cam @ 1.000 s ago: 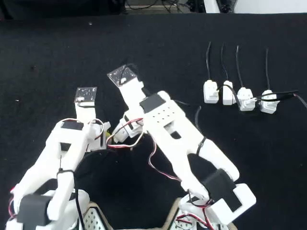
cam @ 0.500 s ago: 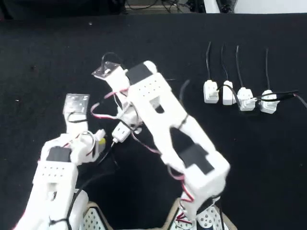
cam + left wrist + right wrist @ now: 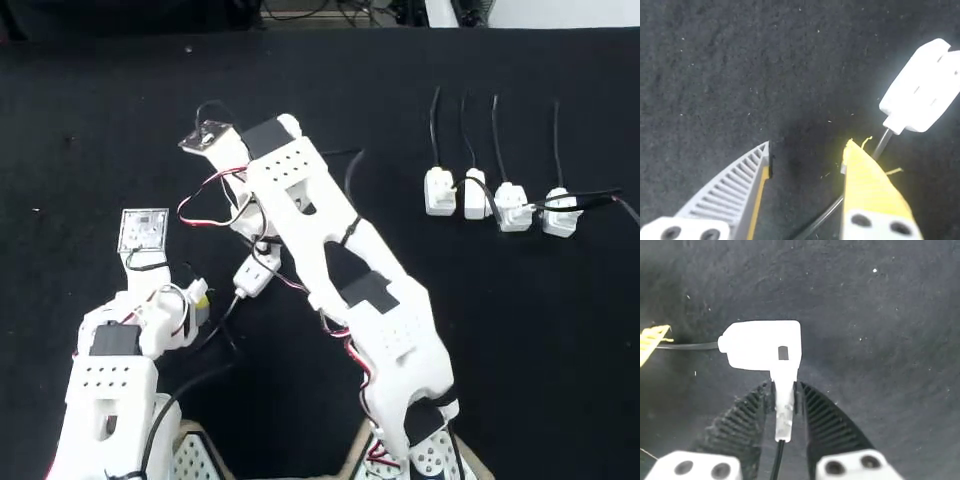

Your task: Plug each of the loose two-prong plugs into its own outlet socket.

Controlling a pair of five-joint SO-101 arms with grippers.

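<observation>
A white socket block point(image 3: 762, 346) lies on the black cloth, and its black cord runs off toward the left arm. A white plug point(image 3: 784, 410) meets one side of the block at a right angle. My right gripper point(image 3: 784, 386) is shut on that plug's stem, with the plug's cord trailing back between the fingers. In the high view the block point(image 3: 253, 274) lies left of centre under the right gripper point(image 3: 262, 252). My left gripper point(image 3: 807, 150) is open just short of the block point(image 3: 922, 90), its yellow finger point(image 3: 867, 185) beside the cord. It shows in the high view as the left gripper point(image 3: 196, 298).
Several white plug-and-socket pieces point(image 3: 498, 200) with black cords lie in a row at the right of the table. The right arm point(image 3: 330, 260) stretches diagonally across the middle. A cord point(image 3: 210, 385) trails by the left arm's base. The cloth at the far left is bare.
The right arm has swung left and stretched out farther over the table, keeping its grip. The left gripper has shifted only slightly left, still just short of the block.
</observation>
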